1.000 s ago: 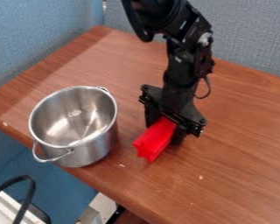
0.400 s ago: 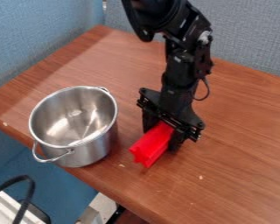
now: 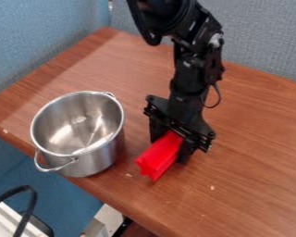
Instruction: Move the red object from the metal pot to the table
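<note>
The gripper point(image 3: 178, 136) pointed straight down, its jaws closed around the upper end of the red object point(image 3: 162, 156), whose lower end reached the table point(image 3: 255, 176) near the front edge. The metal pot point(image 3: 78, 130) stood empty beside the left edge.

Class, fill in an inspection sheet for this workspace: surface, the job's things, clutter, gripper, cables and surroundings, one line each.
Surface: reddish-brown wooden table, grain visible, rounded edge.
Job's things: red object out of the pot, its lower end on the table near the front edge, tilted; metal pot upright on the left, inside looks empty.
Clutter: nothing seen.
Gripper: gripper points down over the red object's upper end, jaws either side of it; whether they press it is unclear.
Cables: dark cable below the table, bottom left; thin cable along the arm.
Surroundings: blue wall behind and left.
</note>
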### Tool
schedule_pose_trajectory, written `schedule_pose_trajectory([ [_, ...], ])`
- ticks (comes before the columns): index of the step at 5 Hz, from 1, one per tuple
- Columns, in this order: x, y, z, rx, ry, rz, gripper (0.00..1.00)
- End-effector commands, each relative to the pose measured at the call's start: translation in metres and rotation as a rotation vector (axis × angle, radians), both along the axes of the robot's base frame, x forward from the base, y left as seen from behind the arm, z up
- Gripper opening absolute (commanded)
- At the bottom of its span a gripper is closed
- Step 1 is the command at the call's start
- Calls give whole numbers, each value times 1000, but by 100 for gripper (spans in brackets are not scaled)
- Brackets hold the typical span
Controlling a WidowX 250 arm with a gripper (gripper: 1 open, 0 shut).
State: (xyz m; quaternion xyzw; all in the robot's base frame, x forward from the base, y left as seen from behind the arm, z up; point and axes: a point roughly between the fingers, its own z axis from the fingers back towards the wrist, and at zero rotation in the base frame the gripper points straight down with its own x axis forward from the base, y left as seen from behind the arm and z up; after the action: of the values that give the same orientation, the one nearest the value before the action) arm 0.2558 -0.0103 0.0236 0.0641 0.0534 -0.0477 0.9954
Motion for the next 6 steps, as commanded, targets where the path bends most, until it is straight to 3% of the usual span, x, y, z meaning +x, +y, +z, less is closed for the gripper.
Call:
schedule_pose_trajectory([
  [1, -2, -10, 16, -5, -17, -25, 0],
  [3, -4, -16, 36, -6, -14, -13, 0],
  [4, 1, -15, 58, -23, -37, 23, 0],
  [5, 7, -12, 44, -31, -64, -9, 0],
  [6, 10, -6, 30, -25, -61, -32, 0],
])
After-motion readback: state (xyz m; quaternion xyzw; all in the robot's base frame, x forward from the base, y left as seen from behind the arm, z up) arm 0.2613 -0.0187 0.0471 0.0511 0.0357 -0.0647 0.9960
